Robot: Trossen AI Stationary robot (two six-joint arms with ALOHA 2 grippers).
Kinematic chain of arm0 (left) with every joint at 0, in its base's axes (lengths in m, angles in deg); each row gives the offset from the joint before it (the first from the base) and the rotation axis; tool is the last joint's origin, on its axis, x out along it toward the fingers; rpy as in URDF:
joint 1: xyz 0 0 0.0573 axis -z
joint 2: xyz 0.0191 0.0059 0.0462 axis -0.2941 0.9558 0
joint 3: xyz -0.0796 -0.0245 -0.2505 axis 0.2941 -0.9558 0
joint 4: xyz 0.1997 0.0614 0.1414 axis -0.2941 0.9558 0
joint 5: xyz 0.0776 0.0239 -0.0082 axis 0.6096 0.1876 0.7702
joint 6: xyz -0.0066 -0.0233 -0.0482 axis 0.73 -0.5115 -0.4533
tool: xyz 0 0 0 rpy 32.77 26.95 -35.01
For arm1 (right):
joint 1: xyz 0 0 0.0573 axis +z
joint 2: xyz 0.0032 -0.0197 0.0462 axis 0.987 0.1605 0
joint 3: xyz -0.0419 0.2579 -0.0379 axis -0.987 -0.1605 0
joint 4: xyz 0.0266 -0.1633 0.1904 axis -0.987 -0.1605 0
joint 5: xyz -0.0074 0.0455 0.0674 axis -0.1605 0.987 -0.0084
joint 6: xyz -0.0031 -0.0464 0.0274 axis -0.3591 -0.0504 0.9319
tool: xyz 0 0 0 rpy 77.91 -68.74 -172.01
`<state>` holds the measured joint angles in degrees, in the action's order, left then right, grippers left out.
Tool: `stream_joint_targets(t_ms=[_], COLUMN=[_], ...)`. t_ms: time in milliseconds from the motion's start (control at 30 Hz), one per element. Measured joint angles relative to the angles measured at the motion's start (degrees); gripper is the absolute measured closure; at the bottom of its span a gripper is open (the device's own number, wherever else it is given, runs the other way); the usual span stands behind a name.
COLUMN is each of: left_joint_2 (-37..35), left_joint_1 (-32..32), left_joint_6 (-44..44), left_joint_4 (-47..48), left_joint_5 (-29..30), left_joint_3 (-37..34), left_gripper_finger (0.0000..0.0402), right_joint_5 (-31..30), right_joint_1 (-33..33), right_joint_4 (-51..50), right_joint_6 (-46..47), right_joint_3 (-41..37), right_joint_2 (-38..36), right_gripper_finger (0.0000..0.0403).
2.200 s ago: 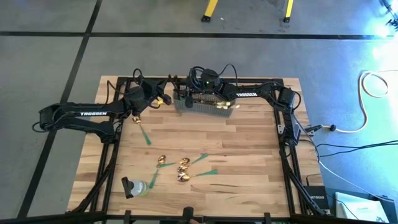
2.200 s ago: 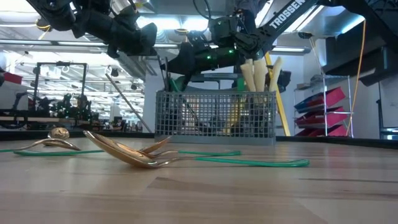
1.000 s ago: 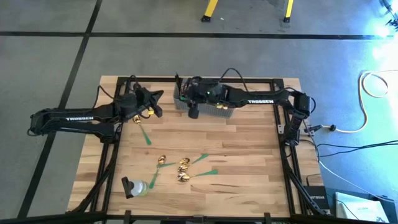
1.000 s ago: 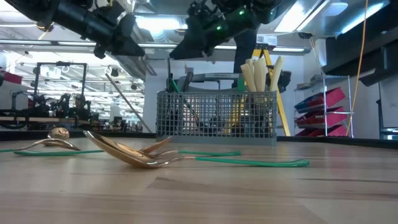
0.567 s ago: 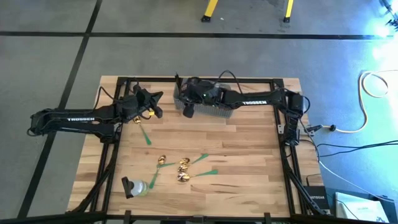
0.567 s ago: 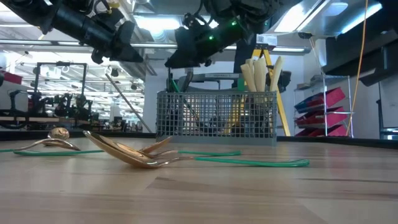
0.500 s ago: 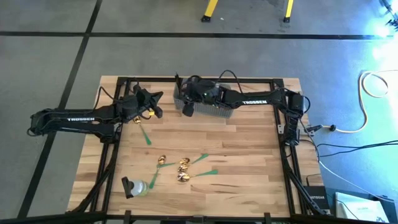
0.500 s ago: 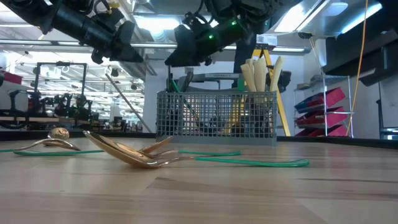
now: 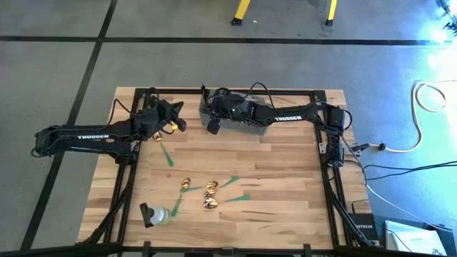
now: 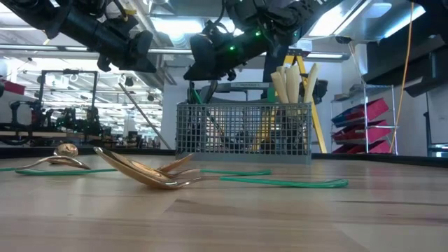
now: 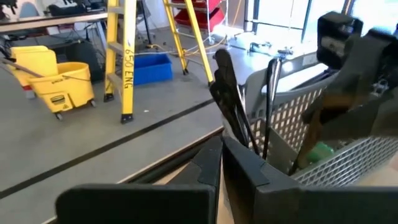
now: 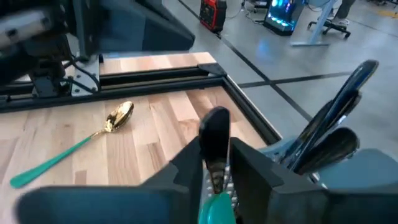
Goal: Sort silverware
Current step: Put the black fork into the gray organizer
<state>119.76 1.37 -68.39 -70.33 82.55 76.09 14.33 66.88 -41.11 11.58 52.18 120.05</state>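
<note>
Left gripper (image 9: 173,123) hovers at the bench's (image 9: 271,178) far left, jaws together, empty. Four gold spoons (image 9: 208,191) lie loose mid-bench. Right gripper (image 9: 213,127) sits at the basket's (image 9: 250,127) left end, jaws clamped on a dark spoon (image 12: 215,134) with a green-taped handle. Judgement: pull straight up, keep the spoon vertical to clear its neighbours and the mesh.

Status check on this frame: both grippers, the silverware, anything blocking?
Left gripper shut, empty, left of the basket. Right gripper jaws clamped on a dark utensil handle at the basket's left end. Gold spoons unsorted mid-table. Nothing blocking.
</note>
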Motion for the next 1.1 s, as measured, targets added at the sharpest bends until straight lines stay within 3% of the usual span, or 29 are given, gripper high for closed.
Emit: stream_joint_targets(t_ms=[133,400,633,967,1100], left_joint_2=[0.00,0.49,3.91,9.79,11.02], left_joint_1=[-0.50,-0.53,-0.53,-2.79,-6.12], left_joint_6=[-0.17,-0.56,-1.73,-1.87,-2.95], left_joint_4=[0.89,1.43,1.62,0.84,0.74], left_joint_5=[-0.22,-0.34,-0.38,1.12,0.30], left_joint_3=[-0.04,-0.04,-0.04,-0.04,-0.04], left_gripper_finger=[0.0402,0.0402,0.0402,0.0402,0.0402], right_joint_5=[-0.05,0.05,-1.07,-1.68,-4.84], right_joint_1=[0.00,0.06,-0.02,0.00,0.00], right_joint_4=[1.48,-8.27,-9.51,-8.53,-7.98], right_joint_6=[-0.01,0.07,0.26,-6.77,-14.75], right_joint_3=[0.05,6.44,6.60,6.60,6.60], right_joint_2=[-0.22,-0.52,-0.41,-0.46,-1.75], right_gripper_finger=[0.0396,0.0400,0.0390,0.0324,0.0304])
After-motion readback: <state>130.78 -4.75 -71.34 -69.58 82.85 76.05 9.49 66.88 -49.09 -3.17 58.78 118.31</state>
